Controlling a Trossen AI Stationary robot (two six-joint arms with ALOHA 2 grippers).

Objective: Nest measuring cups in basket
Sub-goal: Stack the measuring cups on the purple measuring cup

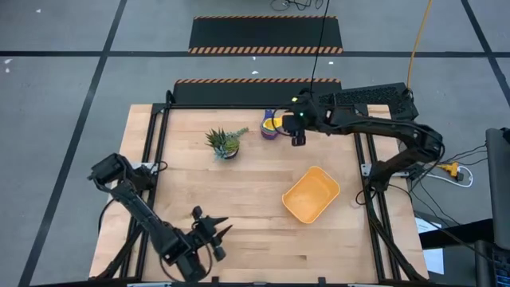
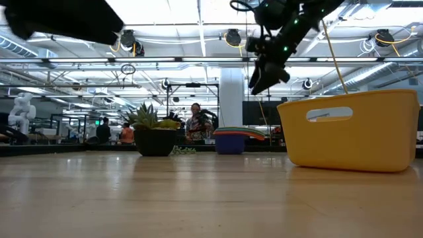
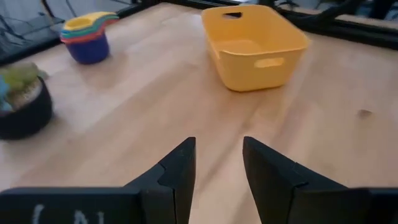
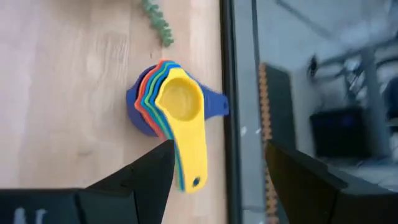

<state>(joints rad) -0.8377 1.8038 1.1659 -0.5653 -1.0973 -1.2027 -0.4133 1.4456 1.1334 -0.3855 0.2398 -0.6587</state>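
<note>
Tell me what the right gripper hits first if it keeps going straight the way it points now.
Probably the nested stack of measuring cups: the open right gripper hangs over it, the yellow cup's handle between its fingers. How far above it hangs is unclear.

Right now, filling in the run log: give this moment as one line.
cups: nested stack, far table edge | basket: empty | right hand: open above stack | left hand: open, near edge, moving

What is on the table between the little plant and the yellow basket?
Nothing. In the high view, only bare wood lies between the potted plant and the basket. The stacked measuring cups sit off to the side, near the table's far edge.
</note>
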